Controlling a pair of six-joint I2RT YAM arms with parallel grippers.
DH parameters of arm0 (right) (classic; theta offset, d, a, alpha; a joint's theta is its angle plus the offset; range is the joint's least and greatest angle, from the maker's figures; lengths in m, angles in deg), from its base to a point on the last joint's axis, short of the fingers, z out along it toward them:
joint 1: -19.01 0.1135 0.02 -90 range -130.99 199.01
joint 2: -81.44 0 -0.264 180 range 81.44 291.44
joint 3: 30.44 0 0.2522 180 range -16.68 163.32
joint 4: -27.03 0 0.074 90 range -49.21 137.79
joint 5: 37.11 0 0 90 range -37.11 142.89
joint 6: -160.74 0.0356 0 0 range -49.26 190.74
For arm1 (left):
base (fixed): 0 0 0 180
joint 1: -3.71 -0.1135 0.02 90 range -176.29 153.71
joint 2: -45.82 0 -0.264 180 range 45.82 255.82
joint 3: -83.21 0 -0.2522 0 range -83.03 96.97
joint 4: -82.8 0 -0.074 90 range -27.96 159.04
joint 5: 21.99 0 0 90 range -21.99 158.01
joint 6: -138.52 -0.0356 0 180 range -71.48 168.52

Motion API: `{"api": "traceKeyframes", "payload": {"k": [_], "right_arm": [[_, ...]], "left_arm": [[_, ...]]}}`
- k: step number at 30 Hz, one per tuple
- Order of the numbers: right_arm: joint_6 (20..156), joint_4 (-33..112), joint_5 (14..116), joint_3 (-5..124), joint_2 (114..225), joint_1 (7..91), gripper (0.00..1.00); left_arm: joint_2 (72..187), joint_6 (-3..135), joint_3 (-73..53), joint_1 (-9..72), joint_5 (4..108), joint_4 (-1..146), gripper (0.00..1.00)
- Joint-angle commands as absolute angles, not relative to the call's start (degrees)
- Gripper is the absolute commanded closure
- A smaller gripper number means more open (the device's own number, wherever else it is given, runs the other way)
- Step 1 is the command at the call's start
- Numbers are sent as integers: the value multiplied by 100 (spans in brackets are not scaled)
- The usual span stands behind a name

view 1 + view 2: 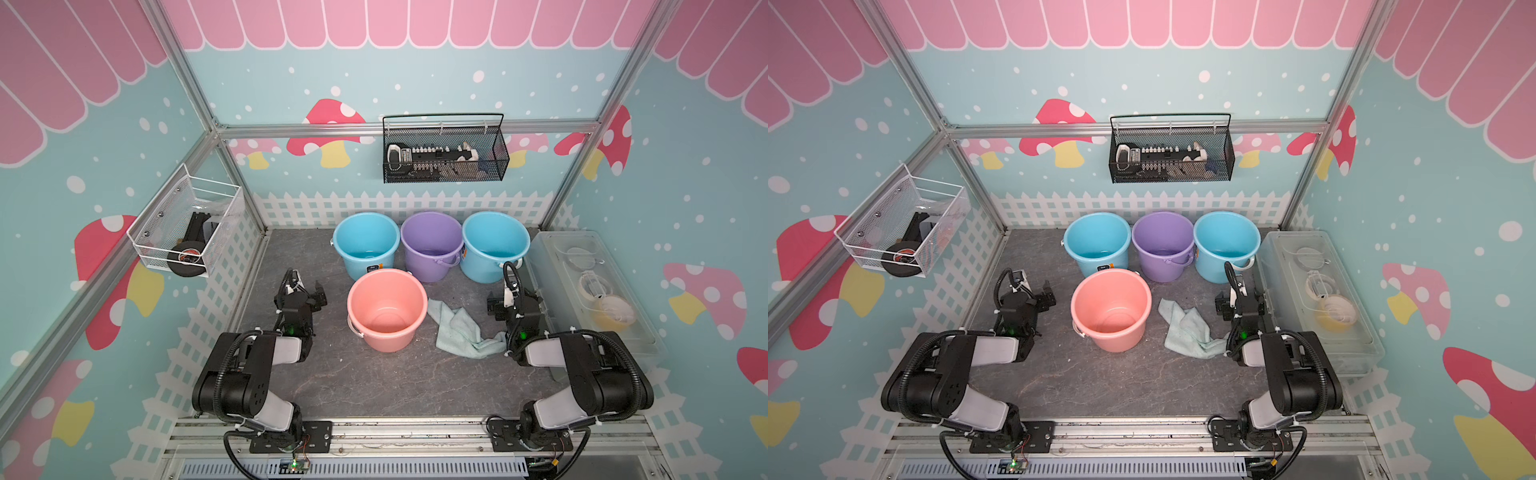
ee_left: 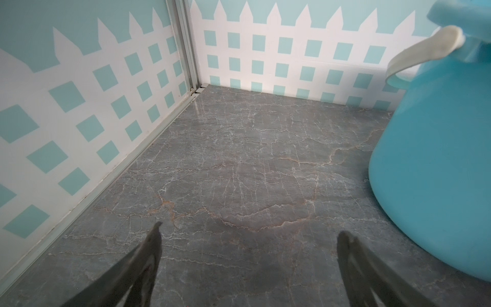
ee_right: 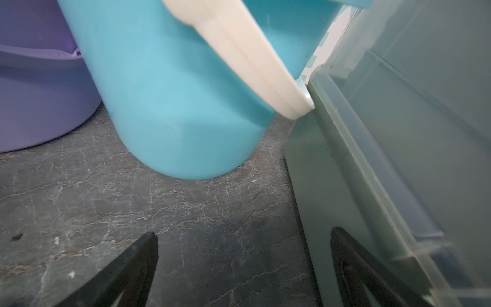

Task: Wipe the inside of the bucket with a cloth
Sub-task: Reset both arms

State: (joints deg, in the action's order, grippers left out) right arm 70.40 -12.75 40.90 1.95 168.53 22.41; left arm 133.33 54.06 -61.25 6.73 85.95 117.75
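The pale mint-green fabric cloth (image 1: 459,330) lies on the grey marbled worktop (image 1: 374,382) between the round salmon-pink plastic bucket (image 1: 388,338) and the right arm (image 1: 582,357), its long axis slanting from the bucket's side to that arm's wrist. The right claw (image 3: 243,235) is nearer but points away, toward a sky-blue plastic bucket (image 3: 172,93), with a clear plastic storage box (image 3: 398,133) crowding its outer side. It and the left claw (image 2: 249,232) gape wide, holding nothing.
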Motion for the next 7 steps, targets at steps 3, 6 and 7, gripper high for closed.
{"api": "traceKeyframes", "payload": {"k": [3, 6, 7], "right_arm": [[7109, -1328, 4067, 301, 16861, 2217, 1], [7109, -1333, 4067, 302, 16863, 2217, 1], [7109, -1328, 4066, 301, 16863, 2217, 1]], "left_arm": [[13389, 5212, -5980, 610, 8167, 11793, 1], [13343, 5218, -6008, 592, 8110, 11801, 1], [13349, 5214, -6017, 585, 8109, 11821, 1]]}}
